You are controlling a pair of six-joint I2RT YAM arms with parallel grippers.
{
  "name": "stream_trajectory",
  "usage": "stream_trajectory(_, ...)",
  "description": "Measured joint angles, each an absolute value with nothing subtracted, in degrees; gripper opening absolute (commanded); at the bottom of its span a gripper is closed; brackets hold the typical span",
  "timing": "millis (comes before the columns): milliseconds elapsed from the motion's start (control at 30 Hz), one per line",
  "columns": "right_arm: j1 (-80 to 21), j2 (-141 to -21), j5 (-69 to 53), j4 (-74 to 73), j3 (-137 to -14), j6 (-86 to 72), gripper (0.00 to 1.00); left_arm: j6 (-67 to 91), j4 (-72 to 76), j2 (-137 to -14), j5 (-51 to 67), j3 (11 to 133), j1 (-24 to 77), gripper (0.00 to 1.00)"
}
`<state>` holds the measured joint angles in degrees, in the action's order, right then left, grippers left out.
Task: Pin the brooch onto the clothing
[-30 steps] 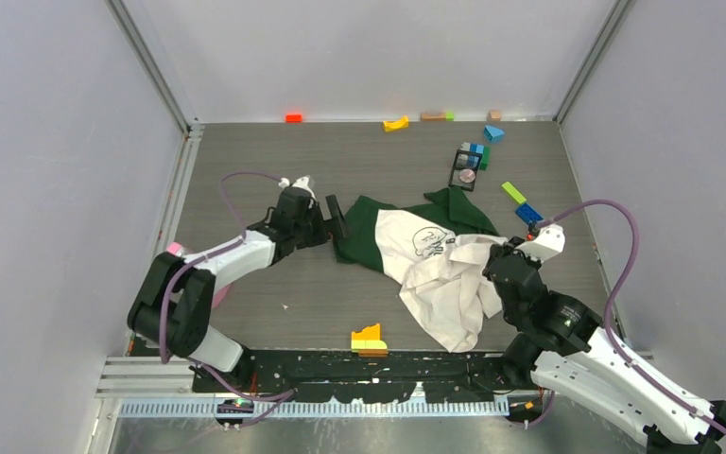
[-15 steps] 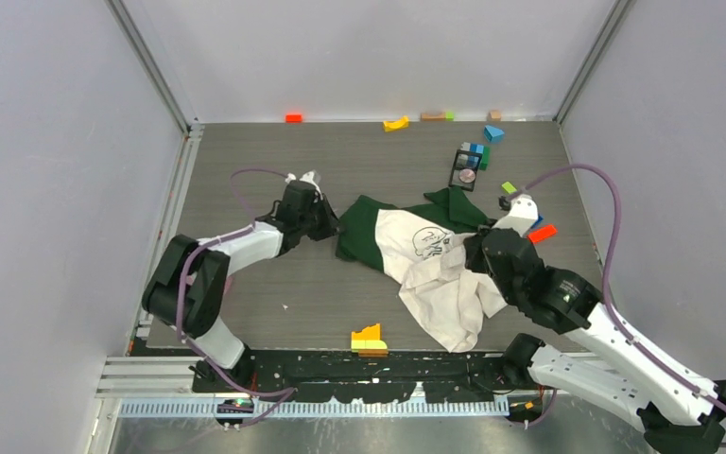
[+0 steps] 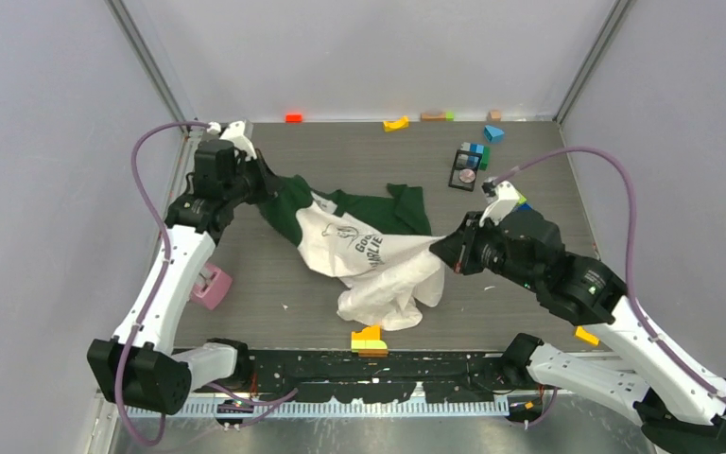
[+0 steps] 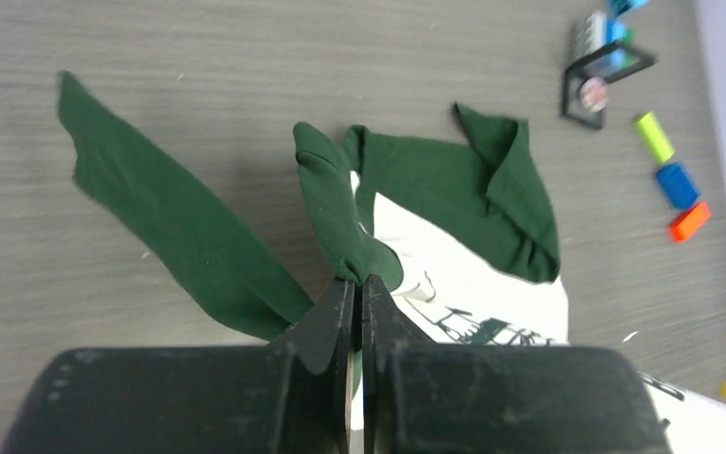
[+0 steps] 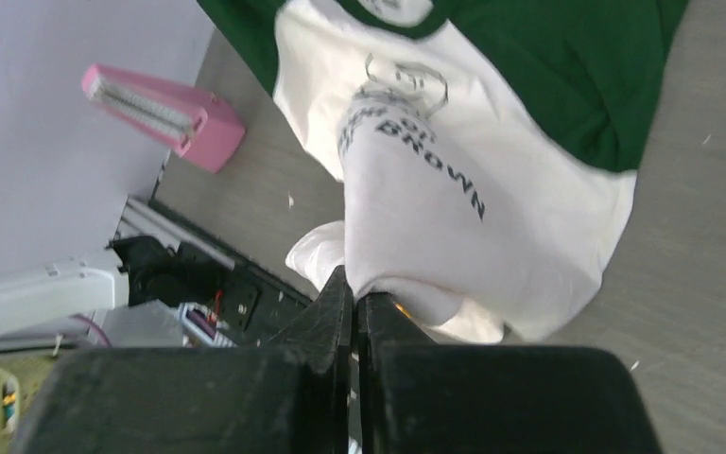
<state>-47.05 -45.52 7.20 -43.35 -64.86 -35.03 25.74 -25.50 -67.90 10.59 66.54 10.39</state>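
The clothing (image 3: pixel 369 251), a white T-shirt with green sleeves, hangs stretched between both grippers above the table. My left gripper (image 3: pixel 267 183) is shut on a fold of green sleeve at the back left; the left wrist view shows its gripper (image 4: pixel 358 281) pinching the clothing (image 4: pixel 340 218). My right gripper (image 3: pixel 438 248) is shut on the white hem, and the right wrist view shows its gripper (image 5: pixel 354 284) on the clothing (image 5: pixel 454 170) with the black text showing. The brooch (image 3: pixel 467 176), a small pinkish disc (image 4: pixel 593 92), sits in a black stand (image 3: pixel 458 180) at the back right, apart from both grippers.
A pink wedge-shaped object (image 3: pixel 210 287) lies near the left edge. A yellow and orange block (image 3: pixel 369 338) sits by the front edge under the shirt's hanging end. Coloured blocks line the back wall (image 3: pixel 395 123) and cluster behind the stand (image 3: pixel 474 151). Green, blue and orange blocks (image 4: pixel 678 184) lie right of it.
My left gripper closed on the green sleeve and lifted it to the back left. The right arm rose and swung left with the hem, stretching the shirt out between them.
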Motion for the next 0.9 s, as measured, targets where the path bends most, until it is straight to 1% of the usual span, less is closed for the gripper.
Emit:
stream_trajectory(133,-47.0,-45.0,1.7,-43.2,-56.0,-41.1,0.01,19.0,-35.4,-66.4,7.5,67.5,10.4,0.00)
stream_trajectory(200,-47.0,-45.0,-0.7,-44.9,-49.4,-44.6,0.17,17.0,-38.5,-66.0,5.7,67.0,10.4,0.00)
stream_trajectory(233,-47.0,-45.5,-1.6,-46.0,-46.2,-46.3,0.35,16.1,-39.2,-65.6,4.4,66.2,10.4,0.00)
stream_trajectory(267,-47.0,-46.1,-2.2,-47.5,-43.6,-47.9,0.46,15.4,-39.9,-65.1,2.9,65.2,10.4,0.00)
stream_trajectory(300,-47.0,-46.2,-2.5,-49.0,-41.9,-49.1,0.68,14.7,-40.4,-64.7,1.3,64.2,10.4,0.00)
stream_trajectory(333,-47.0,-46.1,-2.6,-51.1,-40.6,-49.9,0.75,14.3,-40.8,-64.4,0.0,63.4,10.4,0.00)
stream_trajectory(367,-47.0,-46.0,-2.3,-53.1,-40.4,-50.4,0.86,13.8,-41.2,-64.2,-1.5,62.5,10.4,0.00)
stream_trajectory(400,-47.0,-45.9,-1.5,-54.1,-40.6,-50.3,0.90,13.1,-41.7,-64.1,-2.9,61.7,10.4,0.00)
stream_trajectory(433,-47.0,-46.2,-0.3,-54.9,-41.6,-49.7,0.97,12.7,-42.0,-64.1,-4.3,61.1,10.4,0.00)
stream_trajectory(467,-47.0,-47.7,1.4,-55.7,-43.3,-49.0,0.99,12.3,-42.3,-64.1,-5.4,60.7,10.4,0.00)
stream_trajectory(533,-47.0,-52.1,5.8,-56.2,-49.2,-46.3,0.99,11.6,-42.7,-64.1,-7.4,60.5,10.4,0.00)
stream_trajectory(600,-47.0,-59.4,11.0,-55.6,-57.4,-42.2,1.00,11.0,-42.8,-64.4,-9.5,60.5,10.4,0.00)
stream_trajectory(700,-45.9,-71.7,17.0,-49.6,-68.8,-34.7,0.98,10.2,-43.2,-65.5,-12.1,60.5,10.4,0.00)
stream_trajectory(800,-44.1,-83.2,18.5,-42.7,-75.3,-27.4,0.94,9.9,-43.1,-66.8,-13.0,60.1,10.4,0.00)
stream_trajectory(900,-40.7,-94.3,16.0,-37.2,-80.1,-21.2,0.91,9.8,-43.2,-67.4,-13.6,59.0,10.4,0.00)
